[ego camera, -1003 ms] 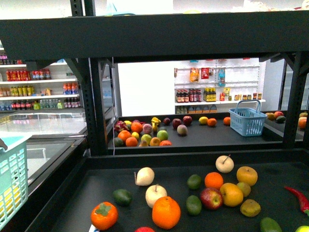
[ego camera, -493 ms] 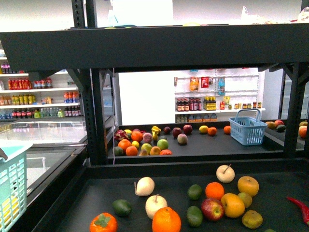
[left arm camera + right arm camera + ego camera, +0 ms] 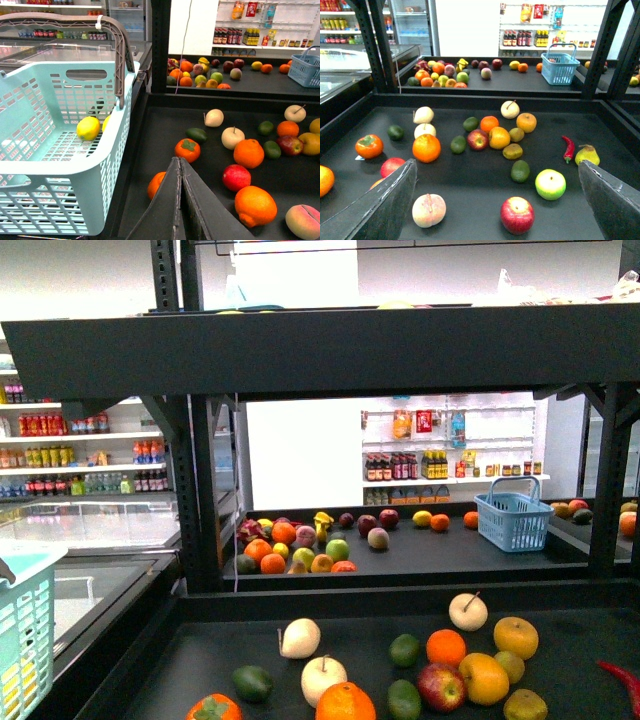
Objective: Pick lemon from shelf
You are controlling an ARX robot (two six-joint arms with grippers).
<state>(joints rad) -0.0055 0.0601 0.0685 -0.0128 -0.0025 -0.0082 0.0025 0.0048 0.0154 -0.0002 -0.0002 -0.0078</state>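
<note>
The shelf's black raised-rim deck (image 3: pixel 190 665) (image 3: pixel 470 182) carries scattered fruit. A yellow lemon (image 3: pixel 88 128) lies inside the pale teal basket (image 3: pixel 65 170) (image 3: pixel 20 640), with another yellow fruit (image 3: pixel 106 123) half hidden beside it. Among the fruit on the deck is an oval yellow-orange one (image 3: pixel 499 137) (image 3: pixel 483 678); I cannot tell whether it is a lemon. My left gripper (image 3: pixel 179 161) is shut on nothing, above the deck beside the basket. My right gripper (image 3: pixel 496 167) is wide open over the deck, with a red apple (image 3: pixel 517 214) below the gap. Neither gripper shows in the front view.
An upper black deck (image 3: pixel 320 340) and black posts (image 3: pixel 200 490) frame the shelf. Behind it another stand holds fruit and a blue basket (image 3: pixel 514 518). White wall shelves of bottles (image 3: pixel 80 440) stand at the left. A red chilli (image 3: pixel 568 148) and a pear (image 3: pixel 587 154) lie at the deck's right.
In the front view the whole scene has slid downward: the fruit on the deck now sits lower in the frame and more of the upper deck's top shows.
</note>
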